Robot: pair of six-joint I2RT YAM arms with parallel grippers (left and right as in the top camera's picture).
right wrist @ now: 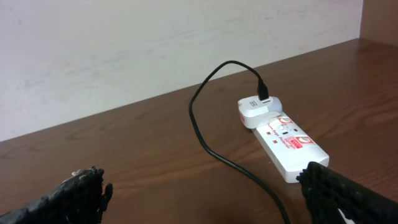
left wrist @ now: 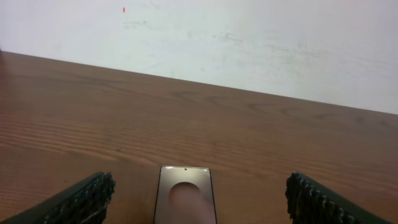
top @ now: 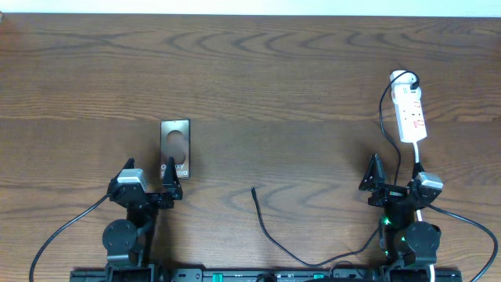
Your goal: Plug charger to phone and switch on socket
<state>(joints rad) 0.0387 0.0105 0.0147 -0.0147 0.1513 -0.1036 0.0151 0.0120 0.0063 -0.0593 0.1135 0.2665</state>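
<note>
both arms are folded low, wrists pointing forward. the left arm [top: 124, 233] has its left fingers [left wrist: 81, 200] spread wide apart, gripping nothing. the right arm [top: 412, 235] has its right fingers [right wrist: 348, 194] spread fully wide too, also gripping nothing.

On the dark face of the phone [top: 175, 145] there is small white lettering, only partly visible, that seems to read "Galaxy", while the red markings on the white socket [right wrist: 289, 144] are too small to read.
</note>
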